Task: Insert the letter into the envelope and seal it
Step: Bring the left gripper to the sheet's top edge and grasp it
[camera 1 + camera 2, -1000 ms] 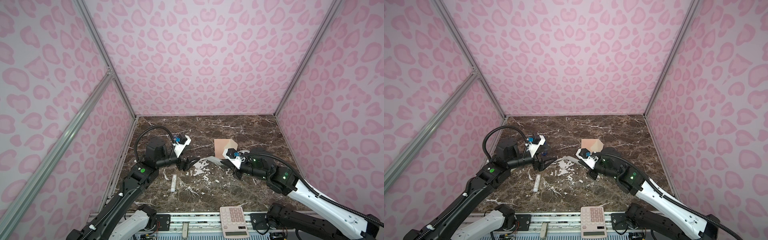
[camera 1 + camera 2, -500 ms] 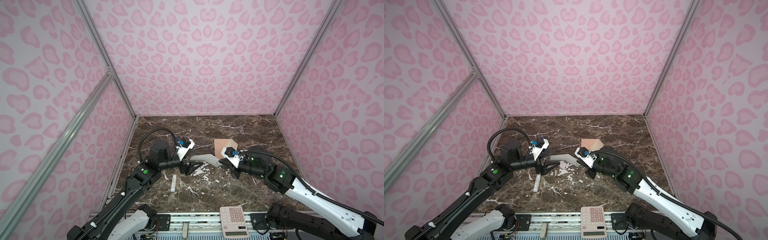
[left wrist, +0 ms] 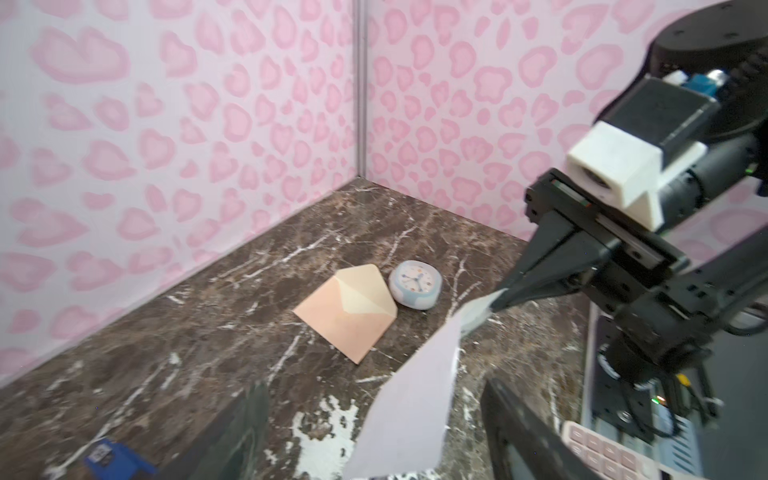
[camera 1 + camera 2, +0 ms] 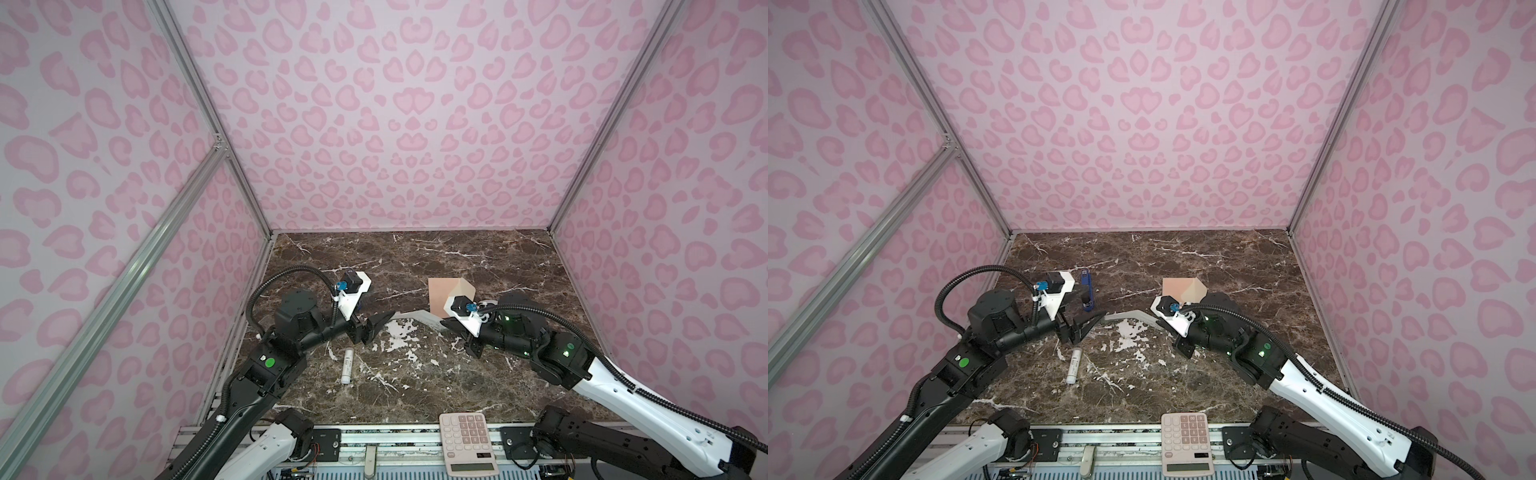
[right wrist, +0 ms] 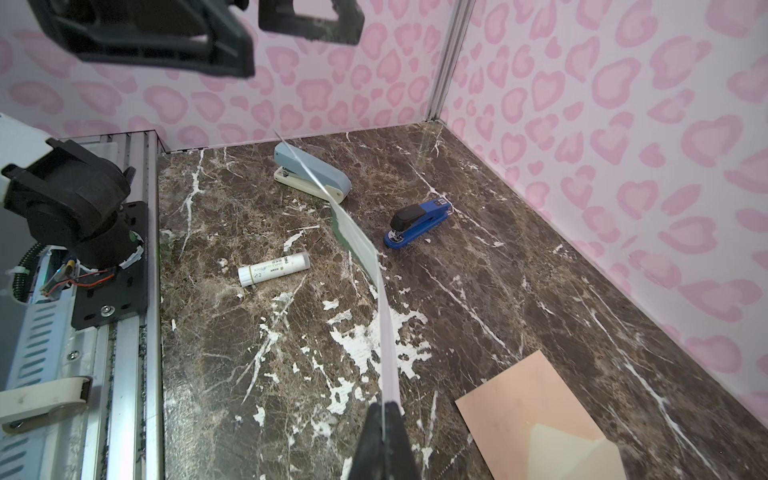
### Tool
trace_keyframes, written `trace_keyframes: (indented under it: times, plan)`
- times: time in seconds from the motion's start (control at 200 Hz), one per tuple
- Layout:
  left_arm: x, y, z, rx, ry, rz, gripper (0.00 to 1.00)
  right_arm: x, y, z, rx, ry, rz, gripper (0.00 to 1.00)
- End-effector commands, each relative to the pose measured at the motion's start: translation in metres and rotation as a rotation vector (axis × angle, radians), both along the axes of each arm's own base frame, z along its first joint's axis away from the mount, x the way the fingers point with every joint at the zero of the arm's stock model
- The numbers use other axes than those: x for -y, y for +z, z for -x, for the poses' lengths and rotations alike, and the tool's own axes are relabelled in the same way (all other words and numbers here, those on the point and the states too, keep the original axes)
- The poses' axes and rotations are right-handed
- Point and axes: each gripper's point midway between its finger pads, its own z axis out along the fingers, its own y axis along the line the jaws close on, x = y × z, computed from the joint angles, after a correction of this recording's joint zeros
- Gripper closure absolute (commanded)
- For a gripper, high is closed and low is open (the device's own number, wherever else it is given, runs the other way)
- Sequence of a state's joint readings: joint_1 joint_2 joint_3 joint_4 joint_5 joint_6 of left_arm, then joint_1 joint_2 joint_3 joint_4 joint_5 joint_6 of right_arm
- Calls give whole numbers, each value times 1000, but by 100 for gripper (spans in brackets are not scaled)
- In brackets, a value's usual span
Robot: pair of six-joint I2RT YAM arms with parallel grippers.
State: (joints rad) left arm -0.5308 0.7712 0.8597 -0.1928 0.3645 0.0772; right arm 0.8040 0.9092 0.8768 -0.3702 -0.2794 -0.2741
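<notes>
The thin white paper letter (image 3: 415, 399) hangs above the brown marble desk (image 3: 199, 332), one end pinched in your closed right pincer (image 3: 494, 301), the other free below the open jaws of your left pincer (image 4: 380, 325), so lower the left and close it gently before steering toward the flat, open-flapped peach paper envelope (image 3: 345, 328).

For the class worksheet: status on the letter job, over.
Right gripper shut on letter, airborne. Left gripper open, letter's free end below jaws. Envelope flat, flap open, clock beside it.
</notes>
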Motion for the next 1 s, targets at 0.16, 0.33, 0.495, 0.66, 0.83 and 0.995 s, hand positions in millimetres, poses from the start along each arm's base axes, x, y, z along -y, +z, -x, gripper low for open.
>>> trace_keyframes:
  times: [0.16, 0.33, 0.495, 0.66, 0.83, 0.995]
  plan:
    - [-20, -33, -48, -29, 199, -201, 22, 9, 9, 9, 33, 16, 9, 100]
    - [12, -45, -38, -112, 20, -156, 25, 14, 12, 11, 49, 2, 2, 100]
    - [28, -44, -17, -134, -106, -124, 24, 14, 12, 10, 48, -3, -12, 100]
    - [38, -47, -1, -163, -189, -102, 23, 7, 12, 7, 40, 9, -23, 100]
    - [48, -49, 14, -172, -260, -94, 22, 2, 11, 4, 31, 15, -23, 100]
    - [52, -53, 25, -183, -314, -83, 21, -1, 14, 3, 27, 24, -36, 100]
